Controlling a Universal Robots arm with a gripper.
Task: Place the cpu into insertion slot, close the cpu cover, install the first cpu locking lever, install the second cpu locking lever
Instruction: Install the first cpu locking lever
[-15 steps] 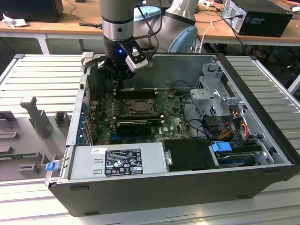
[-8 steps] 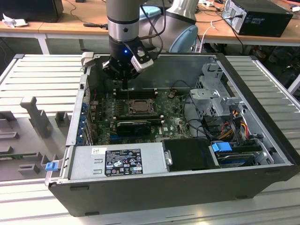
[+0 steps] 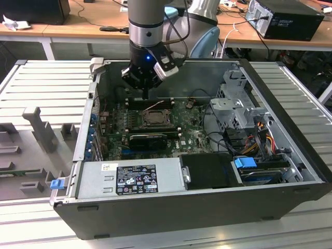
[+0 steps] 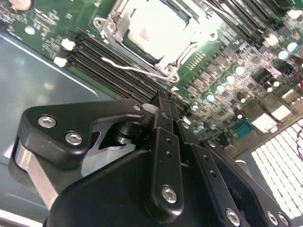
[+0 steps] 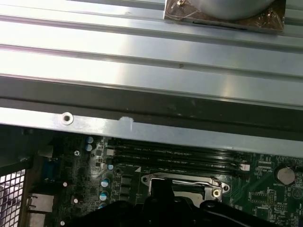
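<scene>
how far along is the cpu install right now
Done: the cpu sits in the socket, and the metal cover looks folded down over it. In hand: the gripper, shut with nothing visible in it, hovers beside a thin lever. Left: that lever looks unlatched; the other lever I cannot tell.

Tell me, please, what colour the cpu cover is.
Silvery bare metal; the cpu cover shows best in the second wrist view.
</scene>
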